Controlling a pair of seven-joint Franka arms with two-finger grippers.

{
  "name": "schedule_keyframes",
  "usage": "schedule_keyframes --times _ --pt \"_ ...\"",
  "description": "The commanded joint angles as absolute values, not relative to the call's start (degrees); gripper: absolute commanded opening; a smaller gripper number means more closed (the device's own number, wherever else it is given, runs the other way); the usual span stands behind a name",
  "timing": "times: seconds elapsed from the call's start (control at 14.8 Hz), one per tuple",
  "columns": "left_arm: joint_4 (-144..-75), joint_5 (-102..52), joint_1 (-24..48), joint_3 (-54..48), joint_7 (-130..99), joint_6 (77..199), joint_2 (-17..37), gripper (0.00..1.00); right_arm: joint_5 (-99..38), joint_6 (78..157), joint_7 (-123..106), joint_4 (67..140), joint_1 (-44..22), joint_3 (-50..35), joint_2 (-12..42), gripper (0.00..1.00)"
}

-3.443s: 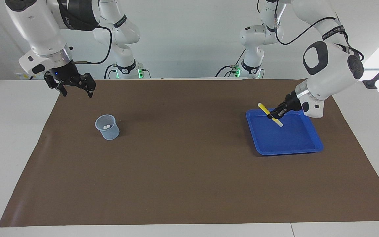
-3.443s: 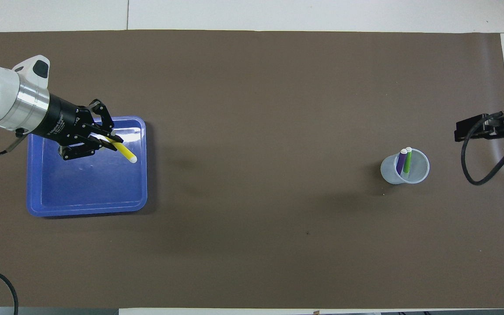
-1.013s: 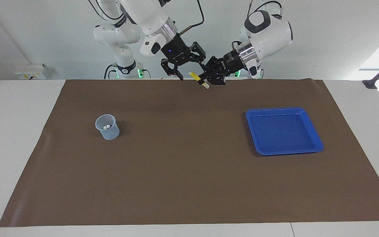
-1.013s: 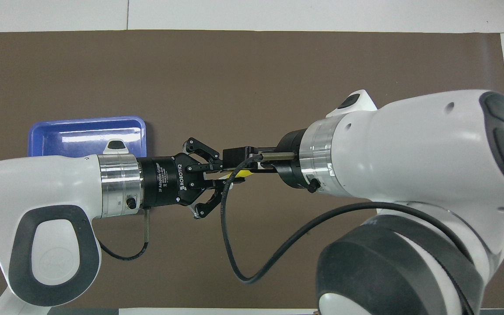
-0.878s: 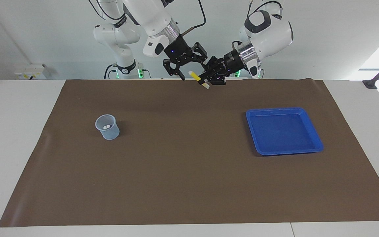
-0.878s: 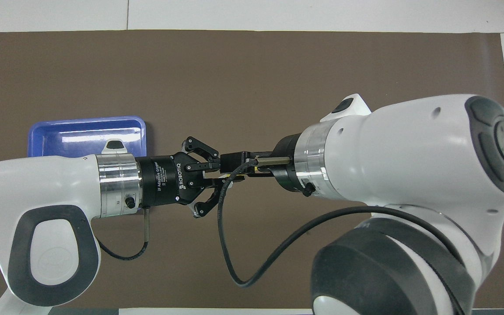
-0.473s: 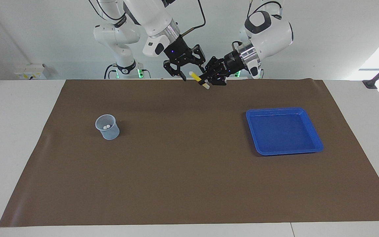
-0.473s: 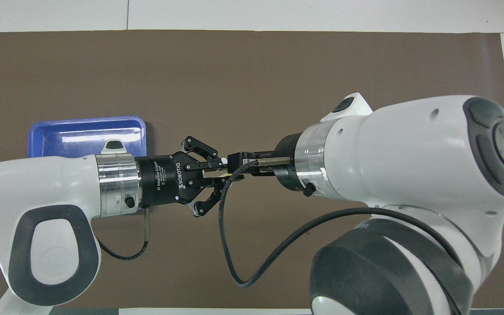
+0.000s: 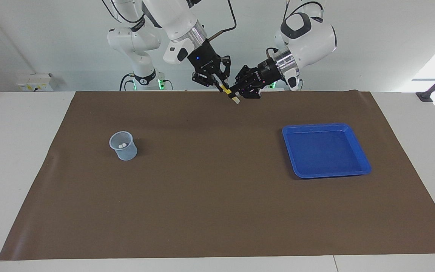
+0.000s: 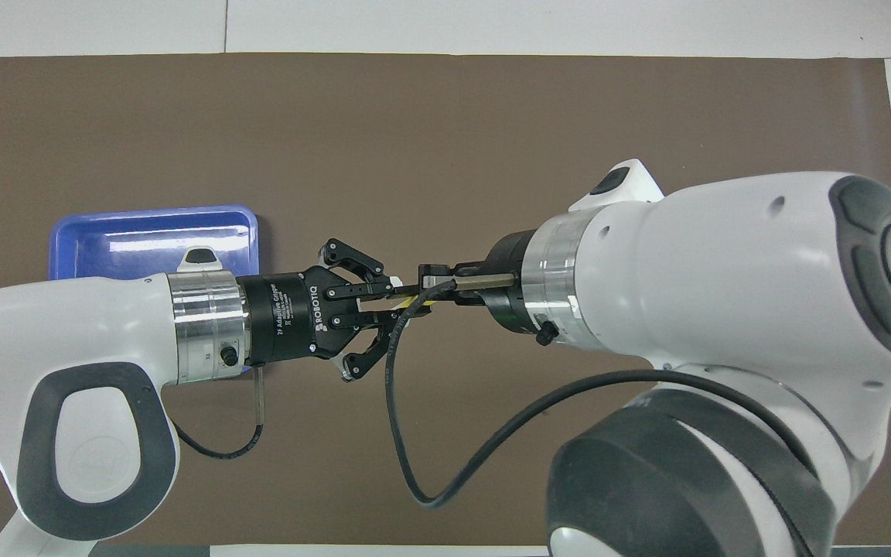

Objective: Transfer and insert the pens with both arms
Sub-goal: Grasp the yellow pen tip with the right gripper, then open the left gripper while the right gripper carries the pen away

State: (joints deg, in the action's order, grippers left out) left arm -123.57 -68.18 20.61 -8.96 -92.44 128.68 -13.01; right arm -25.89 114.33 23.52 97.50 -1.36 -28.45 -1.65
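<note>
A yellow pen (image 9: 226,91) (image 10: 412,299) hangs slantwise high in the air over the middle of the brown mat, its whitish end (image 9: 236,101) pointing down. My left gripper (image 9: 235,92) (image 10: 394,299) is shut on the pen's lower part. My right gripper (image 9: 220,86) (image 10: 424,285) is shut on its upper yellow end, tip to tip with the left one. A clear cup (image 9: 123,146) toward the right arm's end holds two pens, of which only the whitish tips (image 9: 121,145) show. The right arm hides the cup in the overhead view.
A blue tray (image 9: 289,148) (image 10: 144,236) with nothing in it lies toward the left arm's end. The brown mat (image 9: 217,196) covers most of the white table. The green-lit bases of my two white arms stand at the robots' end.
My right gripper, open beside the pen a second ago, has closed on the pen's upper end. The left gripper has kept its hold and barely moved.
</note>
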Motion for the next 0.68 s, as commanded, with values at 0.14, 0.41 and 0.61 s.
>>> schedule_keyframes --times 0.14,0.41,0.61 --pt "-125.86 -69.79 21.36 -8.35 -92.99 130.34 -15.21 0.27 -24.96 114.87 22.68 97.91 -0.62 -28.48 -1.93 0.0" --pt "-125.86 -69.7 20.92 -8.26 -93.43 130.25 -15.12 1.0 -22.07 114.0 22.5 98.96 -0.09 -26.29 -2.19 0.0" --pt "-126.12 -69.17 18.47 -8.09 -93.52 129.38 -15.12 1.0 -19.43 113.73 17.52 103.25 -0.09 -22.07 -3.95 0.0"
